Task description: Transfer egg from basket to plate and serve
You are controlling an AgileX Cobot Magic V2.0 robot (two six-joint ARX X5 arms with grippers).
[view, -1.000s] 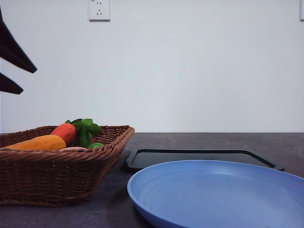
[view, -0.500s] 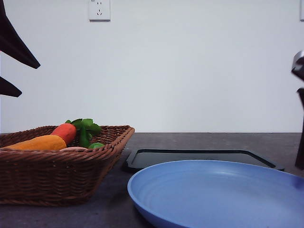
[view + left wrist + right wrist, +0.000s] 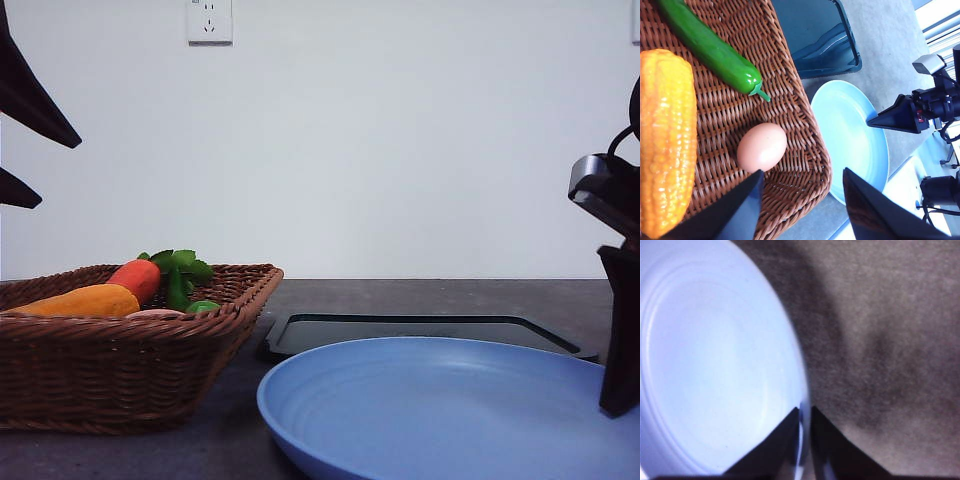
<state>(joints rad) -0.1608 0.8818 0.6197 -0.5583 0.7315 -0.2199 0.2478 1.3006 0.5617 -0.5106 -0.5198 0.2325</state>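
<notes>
The light brown egg lies in the dark wicker basket, close to its rim on the plate's side. My left gripper hangs open above that rim, both fingers well above the egg; its dark fingers show high over the basket in the front view. Just a pinkish sliver of the egg clears the rim there. The light blue plate lies on the table beside the basket. My right gripper is shut on the plate's rim, at its right side.
In the basket also lie a yellow corn cob, a green chili pepper and a carrot with leaves. A flat black tray sits behind the plate. The table is dark grey, with a white wall behind.
My right arm came in from the right and lowered onto the plate's right rim. The plate slid slightly left. My left gripper barely moved.
</notes>
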